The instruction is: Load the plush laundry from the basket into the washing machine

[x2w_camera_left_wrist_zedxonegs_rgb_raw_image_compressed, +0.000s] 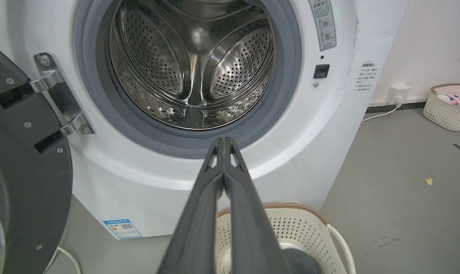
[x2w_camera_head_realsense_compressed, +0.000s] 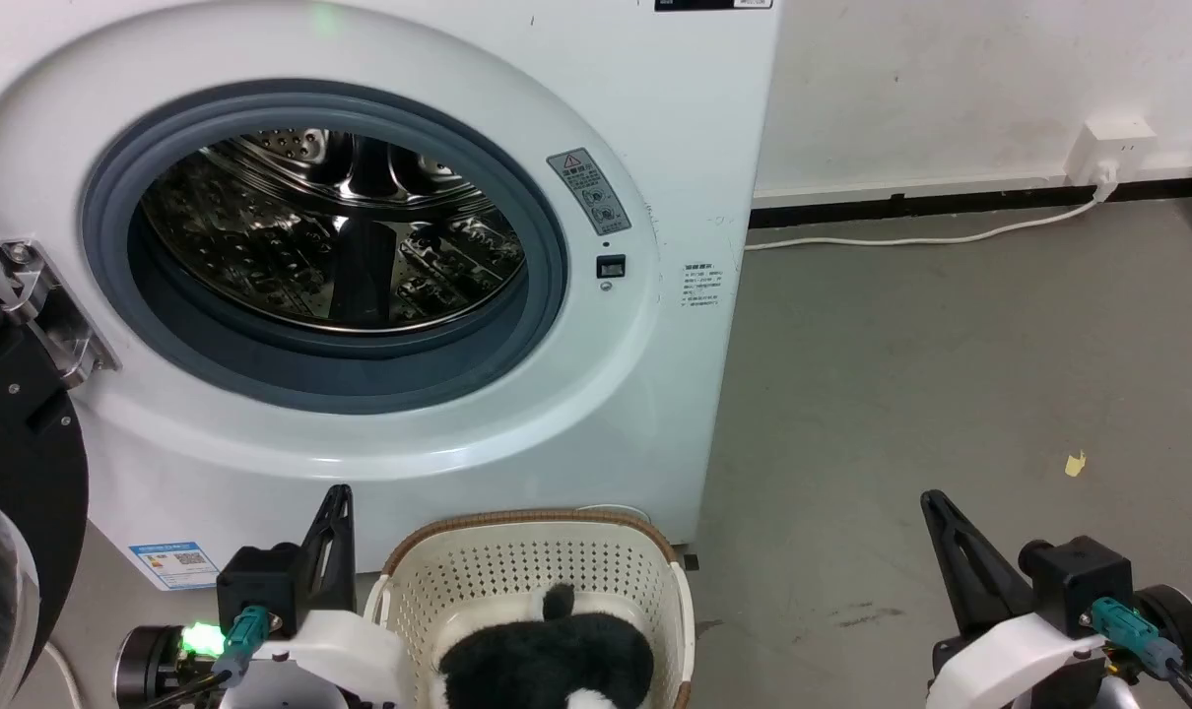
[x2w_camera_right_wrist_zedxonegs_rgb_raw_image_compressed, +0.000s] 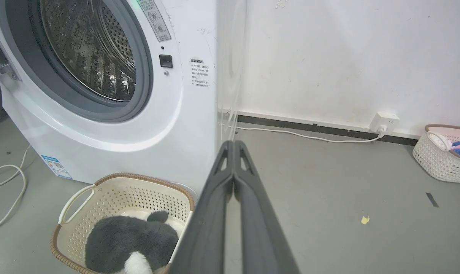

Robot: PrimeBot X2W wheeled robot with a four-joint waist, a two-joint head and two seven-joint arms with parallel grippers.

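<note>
Fluffy black-and-white plush laundry (x2w_camera_head_realsense_compressed: 547, 660) lies in the cream perforated plastic basket (x2w_camera_head_realsense_compressed: 517, 566) below the large white washing machine (x2w_camera_head_realsense_compressed: 655, 148), its shiny steel drum (x2w_camera_head_realsense_compressed: 330, 226) empty. The left gripper (x2w_camera_left_wrist_zedxonegs_rgb_raw_image_compressed: 224, 140) and right gripper (x2w_camera_right_wrist_zedxonegs_rgb_raw_image_compressed: 233, 142), fingers closed, hold nothing; loading is not yet begun.

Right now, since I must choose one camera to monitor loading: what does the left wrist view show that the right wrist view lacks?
Left wrist view adds most of the open black-rimmed round glass door and the shut left gripper. Right wrist view adds most of the fluffy black plush laundry, white patch included, and the shut right gripper. Both share the white front-loading washing machine, its perforated steel drum and the cream perforated plastic basket.
</note>
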